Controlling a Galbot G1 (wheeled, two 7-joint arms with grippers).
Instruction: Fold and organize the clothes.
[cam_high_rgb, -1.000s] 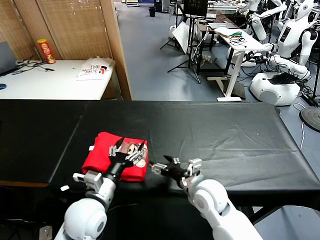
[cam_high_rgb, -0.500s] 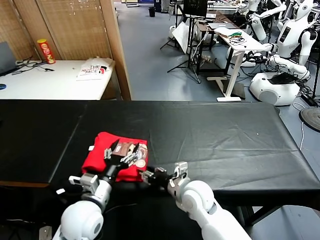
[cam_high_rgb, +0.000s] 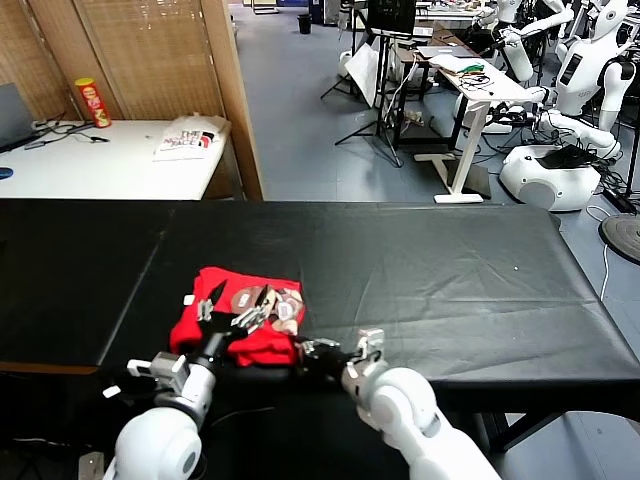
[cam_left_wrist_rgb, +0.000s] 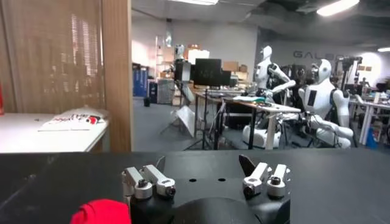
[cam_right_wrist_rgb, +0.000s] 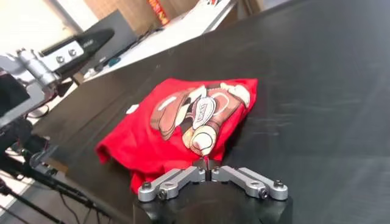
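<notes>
The red T-shirt (cam_high_rgb: 262, 347) lies folded near the front left of the black table (cam_high_rgb: 450, 280), its cartoon print facing up. In the right wrist view the T-shirt (cam_right_wrist_rgb: 177, 140) lies just ahead of my right gripper (cam_right_wrist_rgb: 208, 164), which is shut with a thin edge of the fabric pinched between its tips. From the head view that right gripper (cam_high_rgb: 305, 350) sits at the shirt's near right corner. My left gripper (cam_high_rgb: 238, 303) hovers open over the shirt's middle. Between the spread tips of the left gripper (cam_left_wrist_rgb: 204, 167) there is nothing, and a bit of the red shirt (cam_left_wrist_rgb: 100, 212) shows beside the wrist.
The table's front edge runs just below the shirt. A white table (cam_high_rgb: 110, 165) at the back left carries a red can (cam_high_rgb: 92, 101) and papers (cam_high_rgb: 188, 138). A wooden screen (cam_high_rgb: 150, 60) stands behind it. Other robots (cam_high_rgb: 560, 150) and desks fill the back right.
My right gripper went from open to shut and slid left onto the shirt's near right corner. The left gripper drew back a little toward me, still open. The shirt's edge shifted slightly.
</notes>
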